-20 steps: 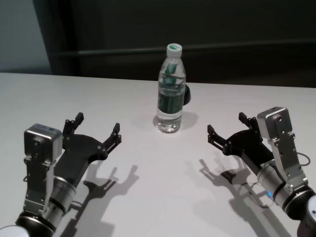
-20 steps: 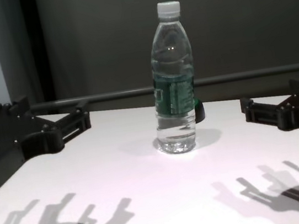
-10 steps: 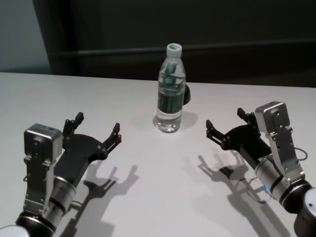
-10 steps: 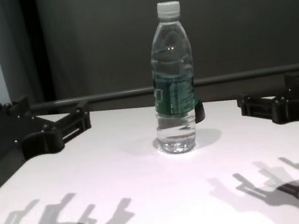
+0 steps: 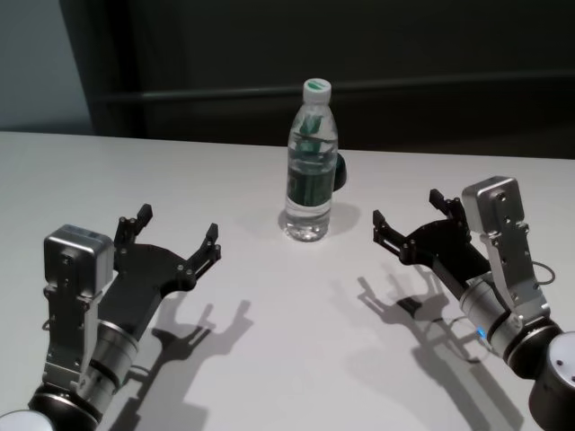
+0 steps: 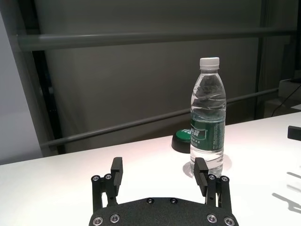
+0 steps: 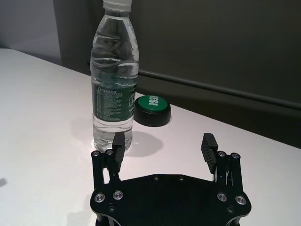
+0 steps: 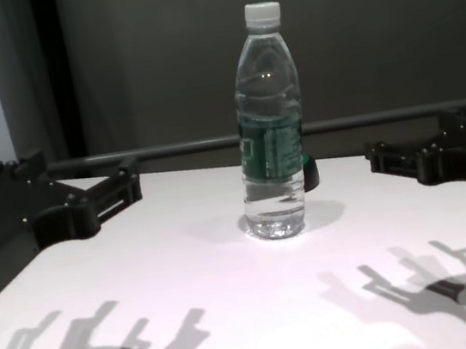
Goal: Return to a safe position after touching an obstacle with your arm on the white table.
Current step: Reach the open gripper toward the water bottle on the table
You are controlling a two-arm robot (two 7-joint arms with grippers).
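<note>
- While the left hand (image 5: pixel 175 235) hangs open and idle near the desk's (image 5: pixel 269 359) near-left corner, the open right hand (image 5: pixel 409 220) has crept toward the water bottle (image 5: pixel 311 166).
- Upright at the desk's middle toward the far edge, it looks untouched; retreat comes later.

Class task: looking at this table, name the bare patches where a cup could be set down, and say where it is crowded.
Free: the white table between the left pincer and the right pincer, nearer than the bottle; also the far left stretch. Crowded: around the bottle, with the green-topped dark object just behind it.
</note>
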